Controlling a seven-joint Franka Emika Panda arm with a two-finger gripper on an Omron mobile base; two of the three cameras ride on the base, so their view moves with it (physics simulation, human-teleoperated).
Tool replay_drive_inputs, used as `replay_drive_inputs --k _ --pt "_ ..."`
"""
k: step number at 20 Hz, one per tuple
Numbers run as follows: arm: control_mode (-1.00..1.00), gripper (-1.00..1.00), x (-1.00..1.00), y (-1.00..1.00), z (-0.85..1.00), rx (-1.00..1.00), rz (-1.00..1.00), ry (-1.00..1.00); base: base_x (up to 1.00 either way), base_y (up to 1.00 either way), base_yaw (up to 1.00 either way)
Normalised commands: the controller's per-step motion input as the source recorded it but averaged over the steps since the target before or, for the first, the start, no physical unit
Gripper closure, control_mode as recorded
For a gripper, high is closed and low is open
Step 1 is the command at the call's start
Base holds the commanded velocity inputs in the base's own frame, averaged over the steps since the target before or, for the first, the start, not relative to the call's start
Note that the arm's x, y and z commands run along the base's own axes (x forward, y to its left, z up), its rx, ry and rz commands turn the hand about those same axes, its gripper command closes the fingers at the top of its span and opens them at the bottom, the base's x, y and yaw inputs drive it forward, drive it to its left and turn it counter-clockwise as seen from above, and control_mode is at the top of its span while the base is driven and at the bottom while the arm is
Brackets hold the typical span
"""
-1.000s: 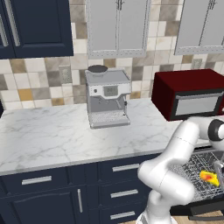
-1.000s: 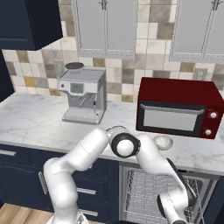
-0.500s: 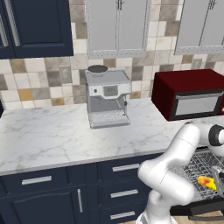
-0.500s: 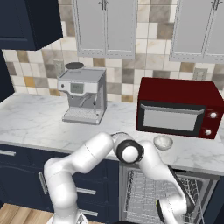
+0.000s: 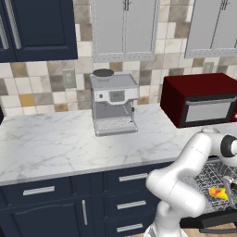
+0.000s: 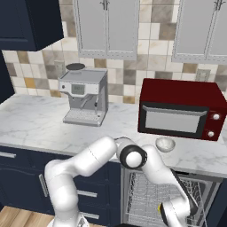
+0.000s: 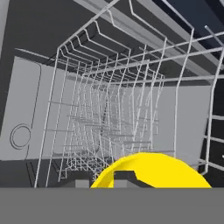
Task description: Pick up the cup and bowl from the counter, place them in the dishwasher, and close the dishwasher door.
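Observation:
A small grey bowl (image 6: 165, 144) sits on the white marble counter (image 6: 35, 124) in front of the microwave. My arm bends down over the counter edge into the open dishwasher, whose grey wire rack (image 5: 208, 178) is pulled out. The yellow cup (image 5: 215, 191) rests low inside the rack (image 7: 109, 113), and my gripper (image 7: 103, 178) is open around its rim; the cup (image 7: 153, 170) bulges at the bottom of the hand view. A sliver of the cup (image 6: 158, 207) peeks out beside my forearm. The dark dishwasher door (image 5: 215, 223) lies folded down under the rack.
A silver coffee machine (image 5: 113, 102) stands mid-counter, and a dark red microwave (image 5: 199, 99) stands to its right. Navy drawers with silver handles (image 5: 132, 177) run under the counter left of the dishwasher. The rack's wire walls close in around my hand.
My hand has sunk a little lower into the rack with the cup. The bowl has stayed in place.

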Motion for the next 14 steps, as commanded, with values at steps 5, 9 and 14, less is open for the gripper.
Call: replay_drive_inputs --k 5,9,14 --pt "-1.00 -1.00 -0.18 0.00 0.05 0.00 0.00 -0.07 0.00 0.00 0.00" --pt "-1.00 -1.00 -0.48 0.00 0.62 0.00 0.03 -0.17 0.00 0.00 0.00" --pt "-1.00 -1.00 -0.49 0.00 0.51 0.00 0.05 -0.13 0.00 0.00 0.00"
